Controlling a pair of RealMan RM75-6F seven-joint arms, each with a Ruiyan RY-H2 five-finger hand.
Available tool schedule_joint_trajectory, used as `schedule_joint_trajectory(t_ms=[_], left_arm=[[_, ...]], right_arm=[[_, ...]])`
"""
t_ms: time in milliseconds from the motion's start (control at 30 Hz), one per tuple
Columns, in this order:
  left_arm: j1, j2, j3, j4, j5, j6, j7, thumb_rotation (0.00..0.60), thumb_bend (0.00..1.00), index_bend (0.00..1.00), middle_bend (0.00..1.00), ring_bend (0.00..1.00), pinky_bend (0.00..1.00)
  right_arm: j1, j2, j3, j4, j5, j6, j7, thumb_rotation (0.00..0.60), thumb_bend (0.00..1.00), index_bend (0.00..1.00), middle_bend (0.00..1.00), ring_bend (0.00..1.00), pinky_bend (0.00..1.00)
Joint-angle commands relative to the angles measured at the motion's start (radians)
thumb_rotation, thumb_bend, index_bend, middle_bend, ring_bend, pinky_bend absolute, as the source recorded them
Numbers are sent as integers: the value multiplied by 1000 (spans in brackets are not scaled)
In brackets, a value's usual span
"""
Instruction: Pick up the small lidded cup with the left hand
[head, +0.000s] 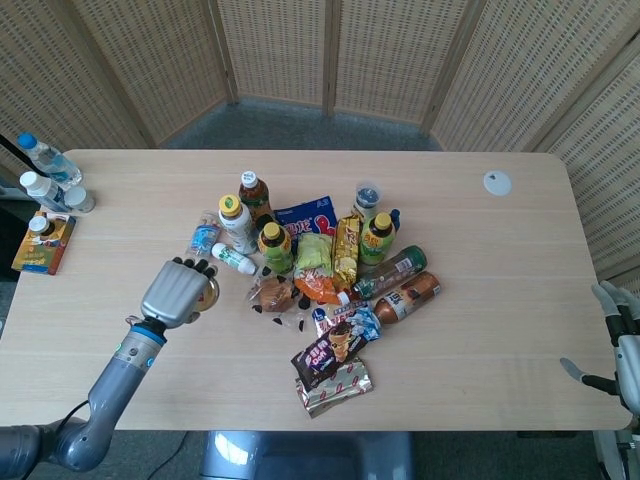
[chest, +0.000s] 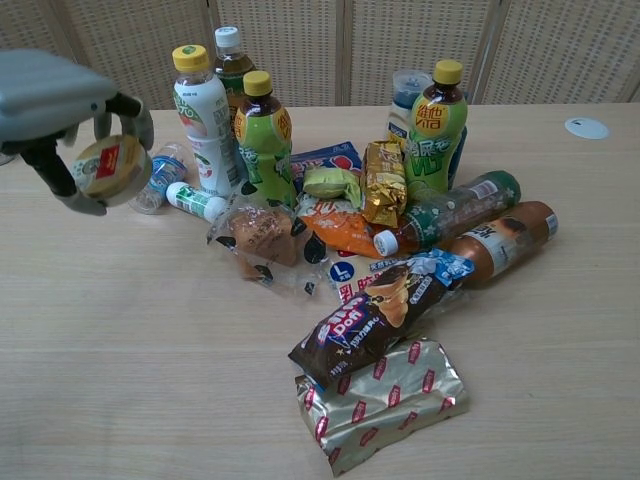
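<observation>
My left hand (head: 176, 291) (chest: 55, 110) holds the small lidded cup (chest: 104, 168), a pale tub with a red and gold label on its lid. The cup is lifted well above the table (chest: 150, 340), tilted so the lid faces the chest camera. In the head view only a sliver of the cup (head: 210, 294) shows beside the knuckles. The fingers (chest: 128, 112) curl over its top and the thumb wraps under it. My right hand (head: 622, 340) hangs off the table's right edge with fingers apart and nothing in it.
A pile of bottles and snack packs fills the table's middle: green tea bottles (chest: 264, 135), a white bottle (chest: 204, 120), a brown bottle (chest: 500, 240), a gold foil pack (chest: 380, 400). More bottles (head: 45, 175) stand at the far left edge. A white disc (head: 497, 182) lies far right.
</observation>
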Motion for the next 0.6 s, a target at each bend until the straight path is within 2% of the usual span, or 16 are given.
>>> schedule_joint_trajectory(t_ms=[33,300,600], left_arm=[[-13,72,-40,-103,14,42,39,600,0,437,408,493,490],[-22,147,-70,-213,4,76,70,600,0,458,406,493,482],[-29,159,-75,-222,-9,77,62,600,0,449,390,489,479]], right_arm=[[-1,1,0,-1,-2,2,2,584,0,0,0,0,0],[-2,3,0,-6,-6,7,3,585,0,0,0,0,0],[-4,7,1,-8,-4,8,8,586,0,0,0,0,0]])
